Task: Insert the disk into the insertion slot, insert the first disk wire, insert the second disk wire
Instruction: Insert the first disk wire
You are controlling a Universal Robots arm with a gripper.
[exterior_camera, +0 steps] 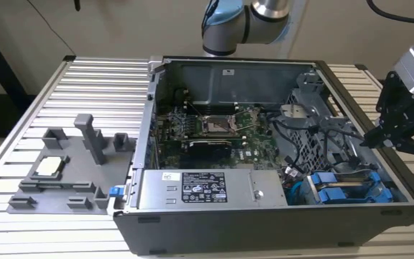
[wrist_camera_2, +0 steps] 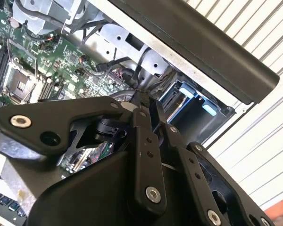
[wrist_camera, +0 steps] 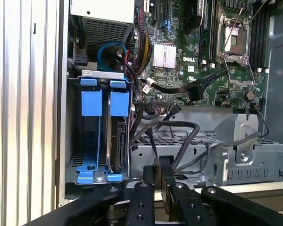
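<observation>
The disk (wrist_camera: 117, 141) sits in its blue carrier inside the insertion slot (wrist_camera: 103, 73), next to a second blue carrier (wrist_camera: 91, 103). In the exterior view the blue carriers (exterior_camera: 342, 189) lie in the case's near corner on the exterior view's right. My gripper (exterior_camera: 372, 144) hangs over the case's rim on that side, above and apart from the carriers. Its black fingers (wrist_camera: 156, 172) are close together in both wrist views, with the gripper (wrist_camera_2: 144, 106) nearly shut and what seems to be a black wire between them. Loose black wires (wrist_camera: 179, 129) run across the metal cage behind the fingertips.
A grey labelled power supply box (exterior_camera: 200, 189) lies along the case's front, beside the green motherboard (exterior_camera: 214, 129). A blue cable (wrist_camera: 108, 49) loops above the drive bay. On the slatted table, a grey fixture (exterior_camera: 70, 167) stands at the exterior view's left.
</observation>
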